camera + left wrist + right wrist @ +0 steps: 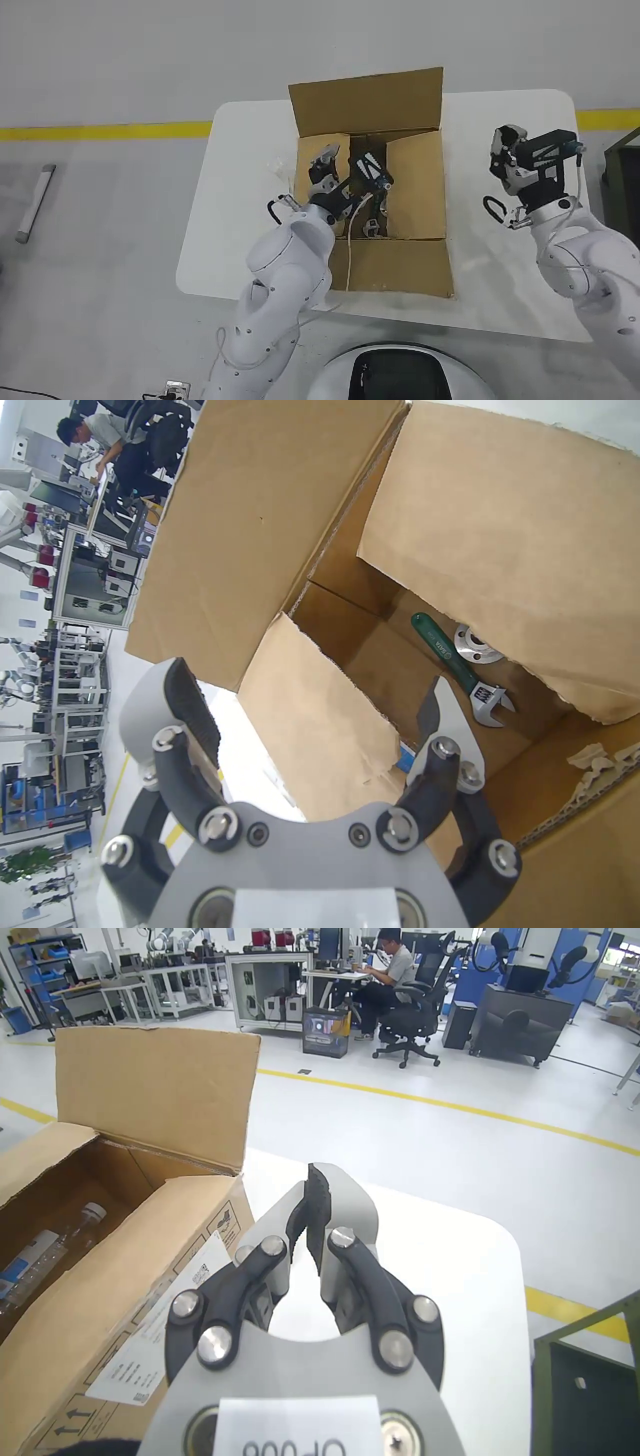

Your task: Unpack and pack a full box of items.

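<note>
one left gripper [310, 687], jaws apart, over the cardboard box [225, 525]

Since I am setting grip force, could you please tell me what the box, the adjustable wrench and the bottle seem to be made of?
Box: matte brown corrugated cardboard; fluting shows at a torn edge. Adjustable wrench: shiny metal head, likely steel; glossy green handle, perhaps plastic-coated. Bottle: clear, likely plastic, with a pale cap.
</note>
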Motion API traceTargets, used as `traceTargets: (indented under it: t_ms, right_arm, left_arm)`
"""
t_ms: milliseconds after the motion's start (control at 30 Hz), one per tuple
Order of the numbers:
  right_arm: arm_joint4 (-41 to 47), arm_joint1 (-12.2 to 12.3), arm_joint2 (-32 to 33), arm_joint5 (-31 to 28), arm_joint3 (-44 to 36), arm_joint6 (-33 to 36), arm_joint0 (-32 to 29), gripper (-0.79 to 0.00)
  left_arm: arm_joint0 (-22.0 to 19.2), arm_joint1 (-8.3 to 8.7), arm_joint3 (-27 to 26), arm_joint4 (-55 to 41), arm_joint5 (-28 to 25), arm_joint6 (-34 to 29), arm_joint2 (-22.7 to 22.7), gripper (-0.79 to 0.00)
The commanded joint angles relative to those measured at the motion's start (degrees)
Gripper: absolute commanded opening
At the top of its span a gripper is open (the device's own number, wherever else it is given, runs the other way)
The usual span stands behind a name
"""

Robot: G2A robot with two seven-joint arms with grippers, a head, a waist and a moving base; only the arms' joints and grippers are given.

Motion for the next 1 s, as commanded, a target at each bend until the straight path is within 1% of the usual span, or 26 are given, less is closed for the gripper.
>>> traceTargets:
  t_ms: [0,333,367,400,433,567,667,733,767,867,967]
  right_arm:
    - [0.0,0.0,0.0,0.03,0.0,0.0,0.0,0.0]
    - [0.0,0.0,0.0,0.03,0.0,0.0,0.0,0.0]
    - [0.0,0.0,0.0,0.03,0.0,0.0,0.0,0.0]
    - [0.0,0.0,0.0,0.03,0.0,0.0,0.0,0.0]
    - [0.0,0.0,0.0,0.03,0.0,0.0,0.0,0.0]
    - [0.0,0.0,0.0,0.03,0.0,0.0,0.0,0.0]
    - [0.0,0.0,0.0,0.03,0.0,0.0,0.0,0.0]
    - [0.0,0.0,0.0,0.03,0.0,0.0,0.0,0.0]
    - [0.0,0.0,0.0,0.03,0.0,0.0,0.0,0.0]
    - [0.0,0.0,0.0,0.03,0.0,0.0,0.0,0.0]
    - [0.0,0.0,0.0,0.03,0.0,0.0,0.0,0.0]
  left_arm:
    - [0.0,0.0,0.0,0.01,-0.01,0.0,0.0,0.0]
    - [0.0,0.0,0.0,0.01,-0.01,0.0,0.0,0.0]
    - [0.33,0.02,0.06,0.22,0.72,0.48,-0.12,0.0]
    - [0.68,0.0,0.32,0.63,1.38,1.27,0.14,0.0]
    - [0.52,0.02,0.77,2.02,0.84,1.54,0.9,0.0]
    - [-0.86,-0.52,2.4,3.76,1.23,-1.17,3.48,0.0]
    - [-2.21,-0.89,3.96,6.09,-0.49,-4.16,5.77,0.0]
    - [-2.53,-1.17,4.93,6.63,-0.62,-6.71,6.56,0.0]
    - [-2.95,-1.25,5.31,7.76,-1.69,-7.58,7.27,0.0]
    - [-3.17,-1.49,7.25,9.54,-2.02,-10.0,8.0,0.0]
    - [-3.26,-1.59,7.76,11.61,-2.95,-10.2,8.64,0.0]
